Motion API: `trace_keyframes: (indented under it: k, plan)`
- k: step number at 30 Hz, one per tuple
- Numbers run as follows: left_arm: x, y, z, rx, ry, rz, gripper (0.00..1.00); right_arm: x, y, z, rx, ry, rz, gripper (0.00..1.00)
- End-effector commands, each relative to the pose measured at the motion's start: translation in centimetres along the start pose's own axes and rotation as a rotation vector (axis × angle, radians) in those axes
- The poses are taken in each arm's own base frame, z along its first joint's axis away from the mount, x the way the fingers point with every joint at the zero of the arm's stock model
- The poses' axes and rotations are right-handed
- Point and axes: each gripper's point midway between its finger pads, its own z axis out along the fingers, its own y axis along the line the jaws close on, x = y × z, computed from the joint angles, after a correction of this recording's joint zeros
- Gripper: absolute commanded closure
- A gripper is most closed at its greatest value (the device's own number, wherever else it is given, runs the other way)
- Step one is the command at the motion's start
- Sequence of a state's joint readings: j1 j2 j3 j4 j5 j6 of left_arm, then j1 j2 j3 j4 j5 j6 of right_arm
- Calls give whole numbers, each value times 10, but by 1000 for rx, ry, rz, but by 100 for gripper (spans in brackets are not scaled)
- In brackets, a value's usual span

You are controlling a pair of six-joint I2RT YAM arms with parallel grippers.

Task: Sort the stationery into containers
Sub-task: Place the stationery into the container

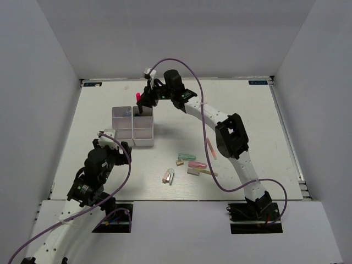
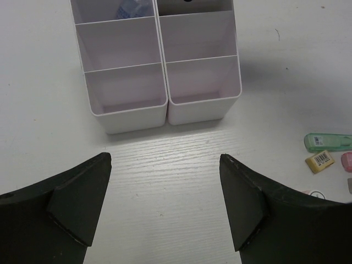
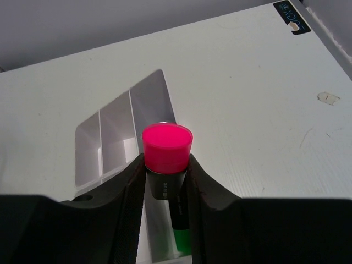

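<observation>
R gripper (image 3: 166,171) clamped on pink-cap highlighter (image 3: 166,144), upright above bins (image 3: 113,140). Risk if released off-centre: hitting rim or green-cap pen (image 3: 182,242) below jaws, toppling out. L gripper (image 2: 165,206) jaws apart, empty.

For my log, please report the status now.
Right gripper shut on pink-capped highlighter, over the containers. Left gripper open, empty. Nothing seen in the way.

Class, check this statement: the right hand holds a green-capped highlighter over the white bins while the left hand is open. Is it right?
No: the right hand holds a pink-capped highlighter, as the right wrist view shows. The rest is correct.
</observation>
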State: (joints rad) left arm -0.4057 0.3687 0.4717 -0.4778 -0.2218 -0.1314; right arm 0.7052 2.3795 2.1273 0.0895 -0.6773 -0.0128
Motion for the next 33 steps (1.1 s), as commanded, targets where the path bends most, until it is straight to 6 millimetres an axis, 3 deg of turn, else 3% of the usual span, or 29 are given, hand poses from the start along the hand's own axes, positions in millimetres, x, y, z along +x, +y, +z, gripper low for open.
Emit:
trace_keyframes:
  k: [1,7,11,12,15,16,25,27,29,30,31,32,33]
  plan:
    - [-5,1,-1,-4,-22,-9,11,-26,0,-7,4,-62,-113,100]
    - [-7,0,-1,-2,-26,-9,11,-2,4,-9,5,-14,-170,100]
    - [-5,1,-1,-5,-20,-7,11,-3,2,-12,26,-11,-187,100]
    - [-4,1,0,-5,-20,-6,11,-3,4,-12,18,-9,-187,92]
    - [-4,1,0,-6,-18,-8,11,-3,8,-16,1,-5,-185,53]
    - [-5,1,-1,-6,-21,-8,11,-6,12,-15,-11,-11,-188,47]
    - [-2,0,0,-1,-9,-7,11,-28,30,-17,-34,-47,-180,42]
    - [-2,-1,1,4,-7,-7,12,-35,33,-18,-31,-58,-173,49]
    - [-2,-3,1,19,-10,-4,26,-50,36,-22,-19,-74,-169,90]
    - [2,-7,3,38,5,-5,39,-60,26,-26,43,-83,-157,100]
    - [0,-9,3,46,-2,-10,77,-63,25,-32,78,-52,-126,100]
    - [1,-10,4,54,5,-7,93,-78,16,-38,153,-56,-125,100]
    - [5,-15,5,80,26,-8,100,-66,7,-47,221,14,-93,100]
